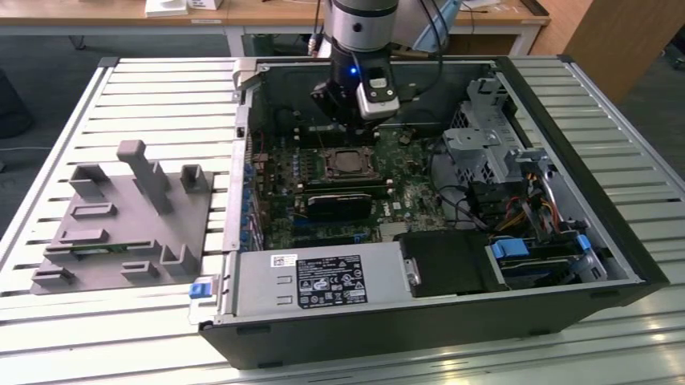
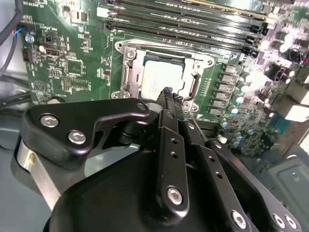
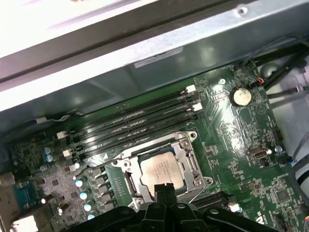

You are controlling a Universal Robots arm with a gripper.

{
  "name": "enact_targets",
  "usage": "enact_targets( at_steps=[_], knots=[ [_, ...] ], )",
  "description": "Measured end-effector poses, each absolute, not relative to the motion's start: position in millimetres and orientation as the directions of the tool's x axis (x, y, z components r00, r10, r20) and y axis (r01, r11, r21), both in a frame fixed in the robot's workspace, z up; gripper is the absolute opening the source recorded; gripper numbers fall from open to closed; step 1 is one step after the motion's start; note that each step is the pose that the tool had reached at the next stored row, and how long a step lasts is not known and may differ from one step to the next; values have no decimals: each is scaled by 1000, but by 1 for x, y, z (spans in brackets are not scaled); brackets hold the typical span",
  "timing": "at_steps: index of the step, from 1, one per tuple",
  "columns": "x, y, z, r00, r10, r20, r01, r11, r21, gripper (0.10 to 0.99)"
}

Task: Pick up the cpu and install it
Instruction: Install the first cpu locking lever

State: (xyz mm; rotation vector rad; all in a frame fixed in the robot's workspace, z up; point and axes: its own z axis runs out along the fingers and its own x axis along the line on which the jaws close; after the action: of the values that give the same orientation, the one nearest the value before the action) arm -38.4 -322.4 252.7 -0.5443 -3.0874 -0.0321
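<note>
Silver-topped and square, the flat cpu (image 2: 161,79) lies seated in the metal-framed socket (image 3: 164,166) on the green motherboard (image 1: 354,188), just beyond the tips of the black tool (image 2: 172,96) in both wrist views. The tool's two slim fingers (image 2: 167,93) are pressed together with nothing between them, hovering over the socket's near edge. Long dark memory slots (image 3: 137,125) run side by side past the socket, farther from the tool. In the exterior view the tool (image 1: 345,120) hangs inside the open black computer case (image 1: 450,321), which lies on the slatted metal table (image 1: 160,80); a grey plastic fixture block (image 1: 123,224) sits well off beside the case.
</note>
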Motion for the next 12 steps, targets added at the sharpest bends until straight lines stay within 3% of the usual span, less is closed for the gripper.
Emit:
enact_targets(
  at_steps=[12],
  knots=[
    [-38,-322,253,-977,212,10,212,977,19,106]
  ],
)
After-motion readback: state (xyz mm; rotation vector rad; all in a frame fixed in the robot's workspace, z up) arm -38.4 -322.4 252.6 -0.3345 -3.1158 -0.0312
